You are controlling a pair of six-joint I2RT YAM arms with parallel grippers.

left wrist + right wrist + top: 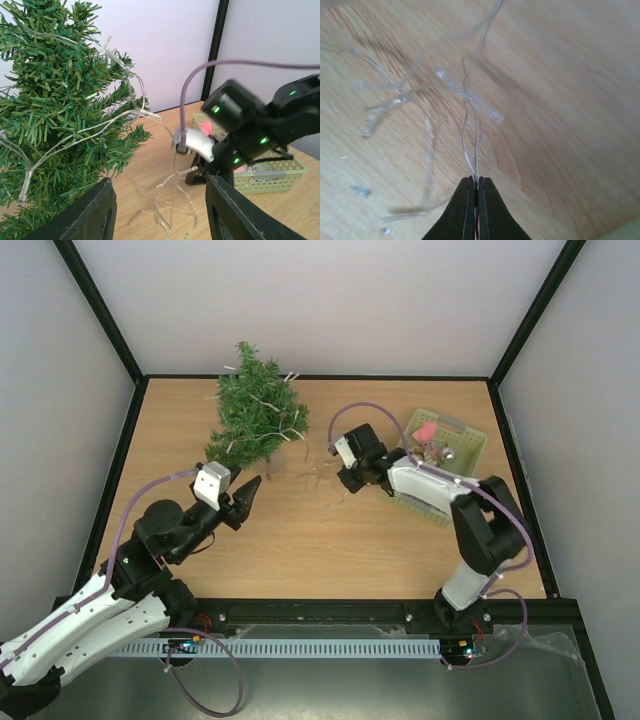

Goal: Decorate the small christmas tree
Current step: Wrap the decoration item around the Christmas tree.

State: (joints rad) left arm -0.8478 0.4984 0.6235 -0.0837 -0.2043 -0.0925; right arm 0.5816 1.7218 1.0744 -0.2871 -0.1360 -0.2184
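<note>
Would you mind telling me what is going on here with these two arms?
The right tool is pinched shut on the wires of a clear light string over the table, between the small christmas tree and a green basket. Part of the string already drapes over the tree's branches. The left tool hovers open beside the tree, holding nothing.

Clear light string (100, 126) across small christmas tree (55, 100), basket (272, 182) behind.

The place is a robotics lab test cell. A wood-grain worktop (300, 540) is boxed in by plain white panels (320, 300) on black frame posts (100, 310). The left arm (100, 612) and right arm (485, 530) are bolted to a rail (320, 615), and purple cables (250, 63) trail loose.
</note>
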